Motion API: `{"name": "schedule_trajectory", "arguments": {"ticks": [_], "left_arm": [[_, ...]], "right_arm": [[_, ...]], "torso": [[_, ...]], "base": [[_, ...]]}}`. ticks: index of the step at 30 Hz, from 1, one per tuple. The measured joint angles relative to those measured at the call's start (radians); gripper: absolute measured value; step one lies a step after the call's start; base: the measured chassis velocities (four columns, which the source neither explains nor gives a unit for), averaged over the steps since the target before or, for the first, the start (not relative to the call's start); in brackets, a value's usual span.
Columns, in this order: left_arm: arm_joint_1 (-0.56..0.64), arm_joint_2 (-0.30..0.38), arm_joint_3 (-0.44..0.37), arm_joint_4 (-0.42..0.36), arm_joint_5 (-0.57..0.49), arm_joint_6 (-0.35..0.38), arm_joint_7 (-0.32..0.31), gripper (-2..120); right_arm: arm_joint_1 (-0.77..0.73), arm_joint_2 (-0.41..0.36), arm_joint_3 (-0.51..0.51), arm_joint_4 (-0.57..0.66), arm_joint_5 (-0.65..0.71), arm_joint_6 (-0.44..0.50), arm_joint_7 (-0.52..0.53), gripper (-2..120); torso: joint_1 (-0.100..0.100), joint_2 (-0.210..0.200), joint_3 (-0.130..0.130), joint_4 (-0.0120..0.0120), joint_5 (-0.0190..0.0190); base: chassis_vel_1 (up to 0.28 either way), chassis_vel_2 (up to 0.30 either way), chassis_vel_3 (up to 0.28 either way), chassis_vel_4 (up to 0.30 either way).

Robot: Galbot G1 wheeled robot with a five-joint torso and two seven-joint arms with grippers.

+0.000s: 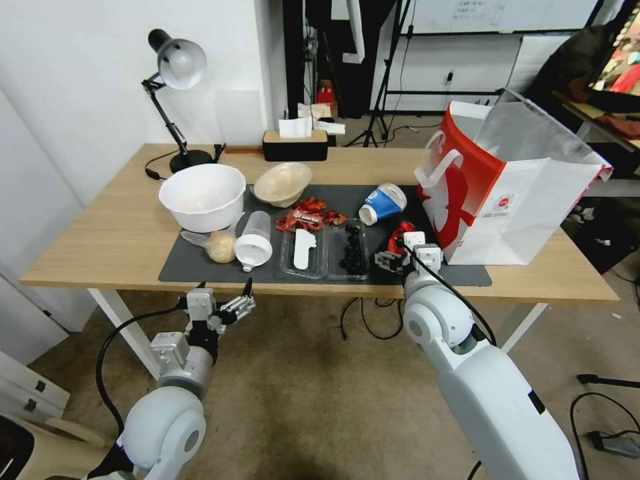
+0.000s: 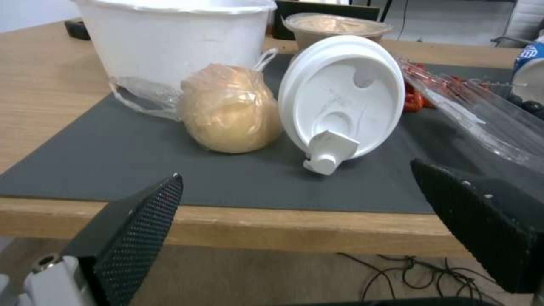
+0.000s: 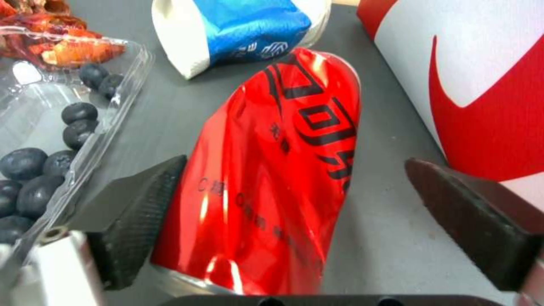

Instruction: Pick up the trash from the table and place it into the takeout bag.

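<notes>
Trash lies on the dark mat of the table (image 1: 100, 233). The crumpled red soda can (image 3: 272, 178) lies on its side between the fingers of my open right gripper (image 3: 295, 170), also seen at the mat's front right (image 1: 393, 255). One finger (image 3: 142, 204) is against the can and the other stands apart from it. The blue-and-white paper cup (image 1: 382, 203) lies tipped just beyond the can. My left gripper (image 1: 243, 299) is held open just in front of the table's front edge, facing the clear lidded cup (image 2: 340, 97) and the beige lump (image 2: 229, 114). The tan bowl (image 1: 283, 183) and red crayfish shells lie mid-mat. The takeout bag (image 1: 507, 193) stands open at the right.
A big white bowl (image 1: 202, 197) stands at the mat's left, and a clear clamshell with blueberries (image 1: 325, 250) lies beside the can. A desk lamp (image 1: 175, 73) and a tissue box (image 1: 295, 143) sit at the back. Cables lie on the floor under the table.
</notes>
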Motion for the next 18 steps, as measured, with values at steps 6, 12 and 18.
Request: {"name": "schedule_trajectory", "arguments": {"ticks": [6,12,18], "left_arm": [[-0.003,-0.001,0.0,-0.002,0.004,-0.002,-0.002,100],[-0.001,0.003,0.0,-0.001,0.007,-0.013,-0.003,100],[0.0,0.002,0.0,0.0,0.011,-0.024,-0.003,100]], "right_arm": [[-0.012,0.005,0.001,0.005,0.003,0.0,0.0,71],[-0.017,0.007,0.002,0.009,0.009,0.0,0.0,53],[-0.022,0.004,0.007,0.017,0.023,0.002,0.007,32]], "torso": [[0.0,0.0,0.0,0.0,0.0001],[0.0,0.0,0.0,0.0,0.0],[0.0,0.0,0.0,-0.0002,-0.0002]], "base": [[0.0,0.0,0.0,0.0],[0.0,0.0,0.0,0.0],[0.0,0.0,0.0,0.0]]}}
